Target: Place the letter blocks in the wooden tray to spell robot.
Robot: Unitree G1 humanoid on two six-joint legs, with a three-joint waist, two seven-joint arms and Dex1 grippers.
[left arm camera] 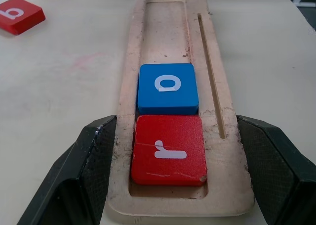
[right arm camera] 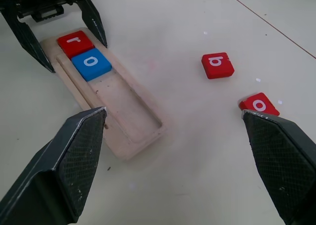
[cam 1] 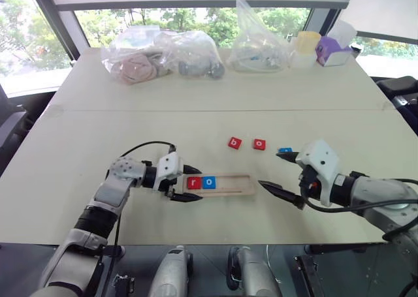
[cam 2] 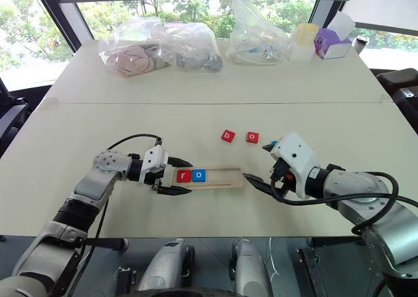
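A pale tabletop (cam 1: 196,101) stands before bright windows. Along its far edge lie three crumpled clear plastic bags (cam 1: 134,62), a pale yellow cup (cam 1: 307,42) and a purple-and-white box (cam 1: 333,49). Near the front on the left, the left gripper (cam 1: 199,185) points rightward along the table. Its two black fingers (left arm camera: 94,160) are set against the two long sides of the long narrow pale-wood tray (cam 1: 235,187) at its left end, so the pincer is closed on the tray itself. The tray lies flat, running left to right. In its leftmost slot sits a red square tile with a white "r" (cam 1: 194,182). A blue square tile with a white "o" (cam 1: 208,182) touches it in the next slot, and the remaining slots are bare wood. Beyond the tray's right half, a red "b" tile (cam 1: 234,142) and a red "o" tile (cam 1: 259,143) lie apart on the table. Just right of them, a blue tile (cam 1: 285,150) is partly hidden, its letter unreadable. The right gripper (cam 1: 269,169) hangs near the tray's right end with its fingers spread wide, holding nothing.
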